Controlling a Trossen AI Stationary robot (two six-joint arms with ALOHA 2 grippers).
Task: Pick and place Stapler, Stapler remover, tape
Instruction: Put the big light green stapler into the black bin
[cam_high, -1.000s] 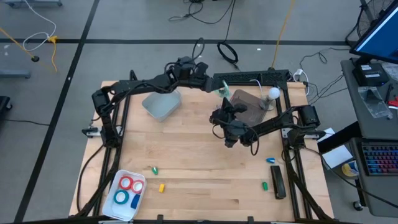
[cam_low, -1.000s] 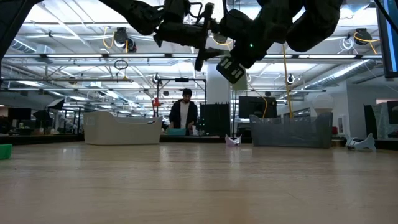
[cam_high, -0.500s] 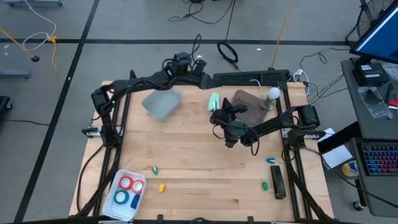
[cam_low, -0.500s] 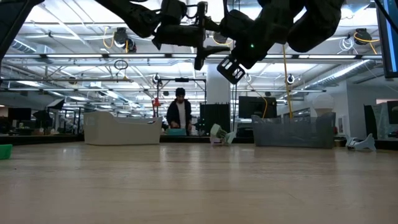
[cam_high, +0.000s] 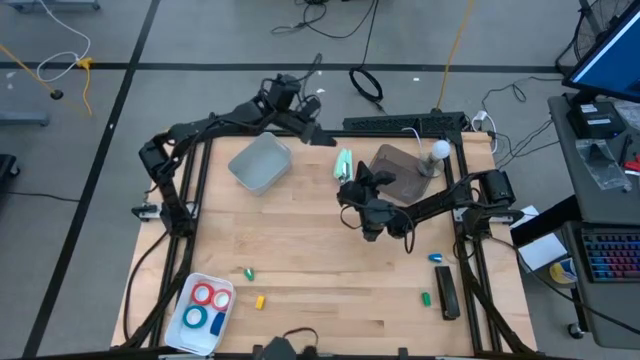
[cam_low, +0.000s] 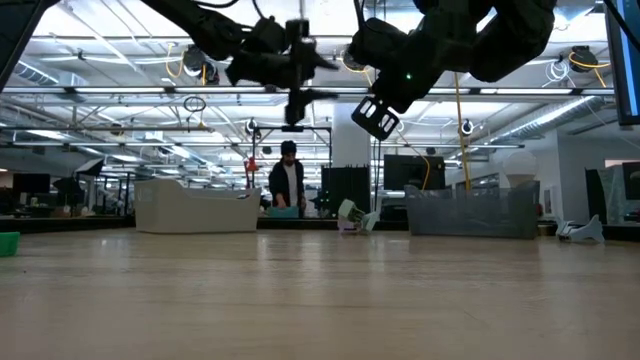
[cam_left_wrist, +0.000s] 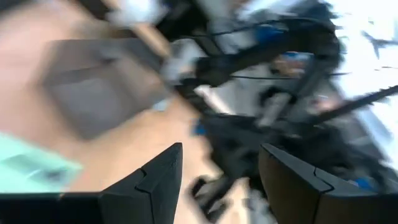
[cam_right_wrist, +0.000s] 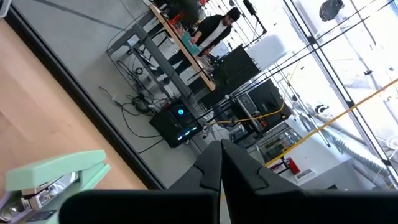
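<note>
No readable text, labels or numbers anywhere.

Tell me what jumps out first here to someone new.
The two dark arms meeting over the far half of the table: the left gripper open and empty near the far edge, the right gripper shut, raised mid-table. Between them a mint-green stapler lies on the wood beside a grey bin. In the near left corner, a white tray holds red and blue tape rolls.

Left gripper (cam_left_wrist: 217, 180) apparently open — right gripper (cam_right_wrist: 221, 163) closed.
</note>
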